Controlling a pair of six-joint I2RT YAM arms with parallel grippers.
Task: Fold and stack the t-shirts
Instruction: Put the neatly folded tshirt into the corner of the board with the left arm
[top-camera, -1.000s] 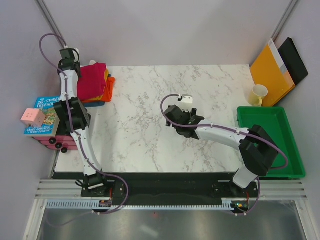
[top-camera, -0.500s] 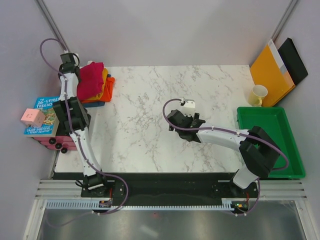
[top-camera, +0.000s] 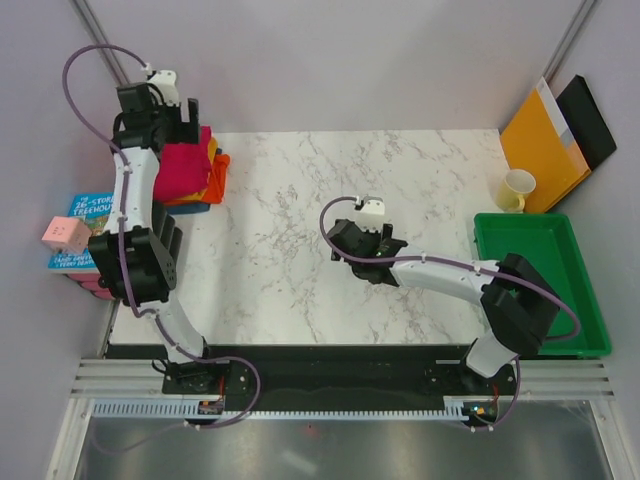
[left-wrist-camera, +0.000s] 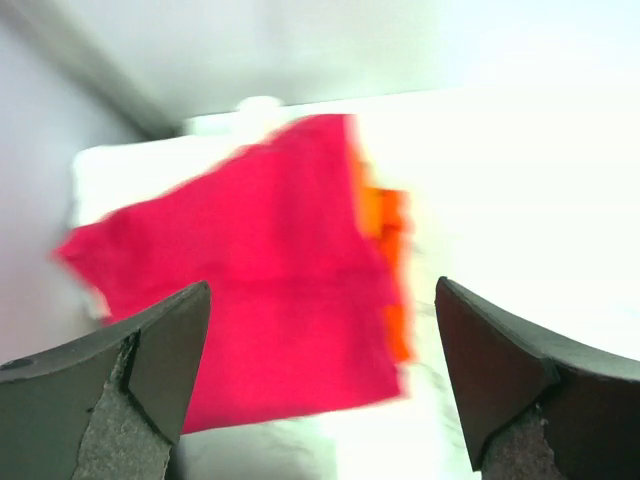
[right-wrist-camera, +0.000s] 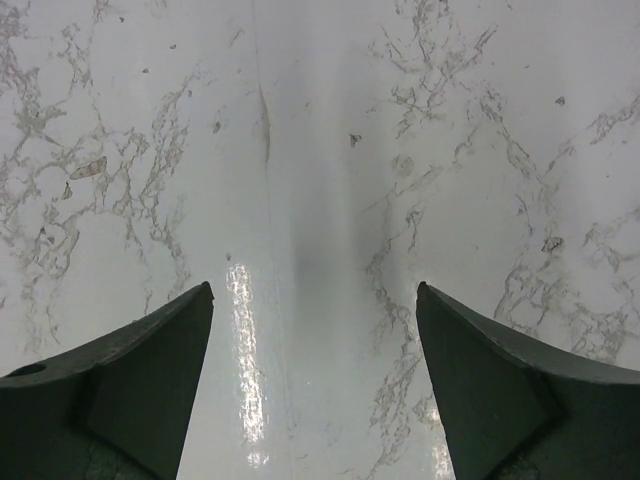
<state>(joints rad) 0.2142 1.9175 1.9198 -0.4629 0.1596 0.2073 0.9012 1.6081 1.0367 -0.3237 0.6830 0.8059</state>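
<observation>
Folded t-shirts form a stack at the table's far left corner, with the crimson red t-shirt (top-camera: 184, 166) on top, orange layers (top-camera: 219, 166) under it and a dark blue edge (top-camera: 195, 209) at the bottom. In the left wrist view the red t-shirt (left-wrist-camera: 255, 280) lies flat below, an orange edge (left-wrist-camera: 392, 260) showing beside it. My left gripper (top-camera: 178, 118) hangs above the stack's far side, open and empty (left-wrist-camera: 322, 330). My right gripper (top-camera: 372, 240) hovers over bare marble mid-table, open with nothing between its fingers (right-wrist-camera: 315, 340).
A green plastic tray (top-camera: 575, 290) sits at the right edge. A pale yellow mug (top-camera: 517, 189) and an orange-yellow envelope (top-camera: 541, 140) stand at the back right. Books (top-camera: 85, 228) with a pink cube (top-camera: 64, 233) are stacked off the table's left edge.
My left gripper has opened, let go of the red t-shirt and risen away from the stack toward the back. The right gripper shifted only slightly.
</observation>
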